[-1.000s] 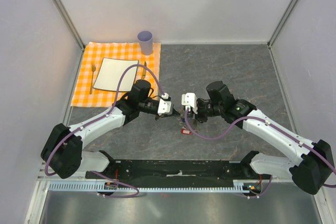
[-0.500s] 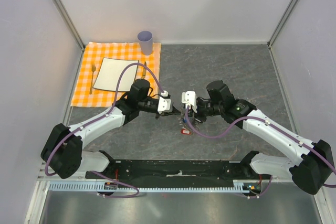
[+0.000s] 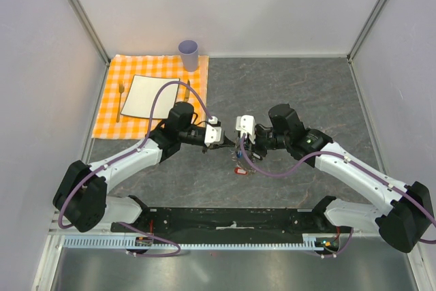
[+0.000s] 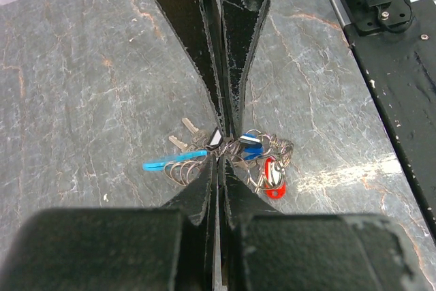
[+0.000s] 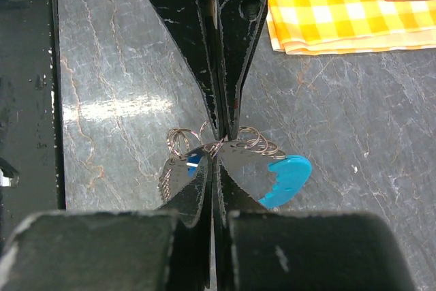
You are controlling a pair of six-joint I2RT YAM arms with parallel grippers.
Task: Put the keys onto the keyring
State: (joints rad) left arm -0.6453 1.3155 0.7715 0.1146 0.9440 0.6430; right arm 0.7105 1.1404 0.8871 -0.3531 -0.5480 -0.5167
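Silver keyring (image 5: 261,145) tight in right hand (image 5: 219,141)

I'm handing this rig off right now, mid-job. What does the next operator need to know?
Left end effector: shut, pinching the tangle next to a blue tag, apparently on one of the keys.
Right end effector: shut on the keyring chain, beside its cyan clasp.
Things: keys, red tag and keyring are bunched together where the two end effectors meet.
Done: both grips made.
Left: the views don't show which keys are threaded; check, then thread the rest.
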